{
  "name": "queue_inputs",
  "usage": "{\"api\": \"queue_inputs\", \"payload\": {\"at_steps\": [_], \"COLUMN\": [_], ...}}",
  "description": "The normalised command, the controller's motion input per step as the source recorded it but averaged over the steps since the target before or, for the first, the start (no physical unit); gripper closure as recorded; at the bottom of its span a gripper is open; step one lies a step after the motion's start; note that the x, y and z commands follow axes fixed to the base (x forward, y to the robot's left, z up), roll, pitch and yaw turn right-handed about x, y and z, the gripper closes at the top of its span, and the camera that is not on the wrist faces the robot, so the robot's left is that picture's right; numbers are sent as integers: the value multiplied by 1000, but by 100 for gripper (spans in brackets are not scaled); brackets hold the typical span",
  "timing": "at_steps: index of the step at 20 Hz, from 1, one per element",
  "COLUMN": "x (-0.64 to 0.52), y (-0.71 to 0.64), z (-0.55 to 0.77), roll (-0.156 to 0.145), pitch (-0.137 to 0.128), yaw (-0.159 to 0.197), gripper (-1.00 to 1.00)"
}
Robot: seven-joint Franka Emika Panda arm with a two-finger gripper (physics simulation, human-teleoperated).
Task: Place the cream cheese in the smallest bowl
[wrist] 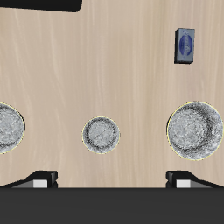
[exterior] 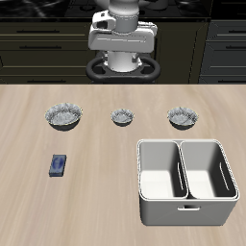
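So the step in hand, by the look of it, is the reach for the small flat dark blue rectangular box of cream cheese [exterior: 59, 165], which lies flat on the pale wood-grain table [exterior: 96, 202], untouched and alone. The two-finger gripper [exterior: 120, 65] hangs high at the back of the table, well apart from the box. Only the tips of its fingers [wrist: 39, 178] show in the wrist view; they stand wide apart, spread with nothing between them.

On a clock face centred on the smallest round grey-white speckled bowl [exterior: 121, 116], the box sits at about 8 o'clock in the exterior view, nearer the table's front edge. A wider speckled bowl [exterior: 62, 116] sits at 9 o'clock and another wider speckled bowl [exterior: 183, 117] at 3 o'clock; the white two-compartment plastic bin [exterior: 185, 181] is at about 5 o'clock.

To do this well, the arm should travel over the box, line its jaws across the box's short sides, and descend straight. Being thin, the box probably allows little grip height, so the fingers must go nearly to the tabletop.

The box bears a lighter blue-white label patch on top [wrist: 185, 44].
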Motion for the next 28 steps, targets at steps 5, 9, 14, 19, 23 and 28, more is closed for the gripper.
{"api": "queue_inputs", "payload": {"at_steps": [5,9,14,19,23,28], "x": [230,354,277,215,211,246], "y": [-260,-390,-424,-401,-399,-446], "z": [40,29,53,92,165,62], "roll": [-1,-4,-17,27,47,-9], "pitch": [-1,6,-31,-13,8,1], "yaw": [9,16,-15,14,-10,13], "gripper": [-100,-100,-100,-100,-100,-100]}}
